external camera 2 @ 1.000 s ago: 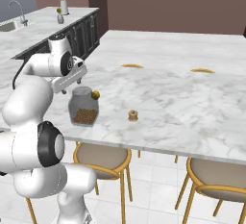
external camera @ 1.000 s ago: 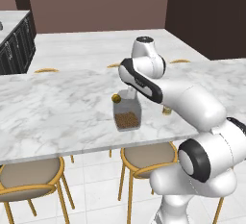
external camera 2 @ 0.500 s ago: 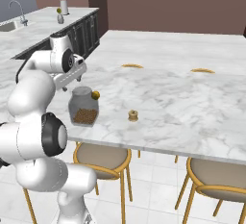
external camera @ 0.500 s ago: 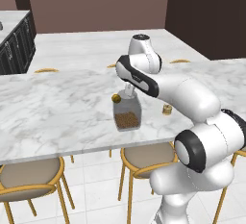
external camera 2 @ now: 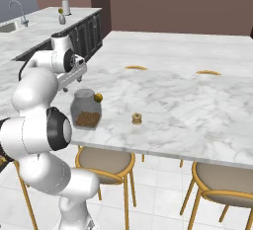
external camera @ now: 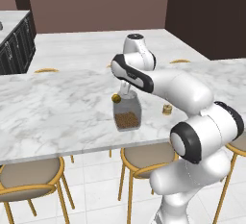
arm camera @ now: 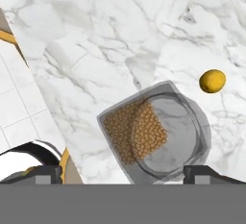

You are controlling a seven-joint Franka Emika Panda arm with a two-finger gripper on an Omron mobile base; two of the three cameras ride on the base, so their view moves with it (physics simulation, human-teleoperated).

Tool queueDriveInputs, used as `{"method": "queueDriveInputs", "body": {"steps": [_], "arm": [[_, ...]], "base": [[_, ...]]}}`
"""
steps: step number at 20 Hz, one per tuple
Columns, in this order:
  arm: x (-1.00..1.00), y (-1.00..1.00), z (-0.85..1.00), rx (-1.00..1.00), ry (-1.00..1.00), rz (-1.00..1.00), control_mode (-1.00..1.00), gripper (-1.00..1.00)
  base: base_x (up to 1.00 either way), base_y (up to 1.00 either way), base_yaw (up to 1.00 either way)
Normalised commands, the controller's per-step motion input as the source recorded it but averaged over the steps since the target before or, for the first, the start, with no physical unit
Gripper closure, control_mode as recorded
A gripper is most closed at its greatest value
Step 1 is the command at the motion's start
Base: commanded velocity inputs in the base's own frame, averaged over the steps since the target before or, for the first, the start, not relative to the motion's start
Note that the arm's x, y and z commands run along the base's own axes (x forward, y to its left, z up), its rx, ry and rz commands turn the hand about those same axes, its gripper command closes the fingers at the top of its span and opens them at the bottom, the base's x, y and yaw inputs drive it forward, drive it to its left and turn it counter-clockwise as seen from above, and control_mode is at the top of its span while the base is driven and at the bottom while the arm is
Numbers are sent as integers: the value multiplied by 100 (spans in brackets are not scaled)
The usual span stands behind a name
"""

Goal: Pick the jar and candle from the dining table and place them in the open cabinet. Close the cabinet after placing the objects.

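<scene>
Above the jar (external camera: 127, 114) is where my claw (arm camera: 122, 172) now hangs, after my arm swung in over the last moment from a spot further off to the side; the jar itself has not budged. My fingers (arm camera: 49, 173) stand fully apart, one on either side of the glass as the hand view has it, and they clamp nothing yet. I judge this to be the line-up for the first pick: what remains is to come down around the jar's shoulders and close, and the risk is knocking the lemon, which lies to one side.

Beside the jar, well apart from it, the candle (external camera 2: 137, 119) sits untouched, further along the same edge. Both rest on the dining table (external camera: 57, 103), the jar near the table's front edge, with tan-seated stools (external camera 2: 105, 162) tucked below that edge. Beyond the jar, across a strip of pale floor, a marble counter (external camera 2: 44, 21) over dark drawers carries a tap, a paper towel roll and a small flower vase. I cannot make out the open cabinet from where I stand.
</scene>
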Motion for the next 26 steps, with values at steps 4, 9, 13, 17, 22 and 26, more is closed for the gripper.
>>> {"method": "queueDriveInputs", "body": {"steps": [4, 9, 13, 17, 22, 26], "arm": [[6, 16, -26, -2, 0, 2, -100, -100], [2, 6, -20, -1, 0, 0, -100, -100], [13, 0, -14, 0, 0, 0, -100, -100], [20, 0, -12, 0, 0, 1, -100, -100], [13, 1, -20, 0, 0, 4, -100, -100], [4, 1, -39, -1, 1, 6, -100, -100]], "base": [[0, 0, 0], [0, 0, 0], [0, 0, 0], [0, 0, 0], [0, 0, 0], [0, 0, 0]]}}
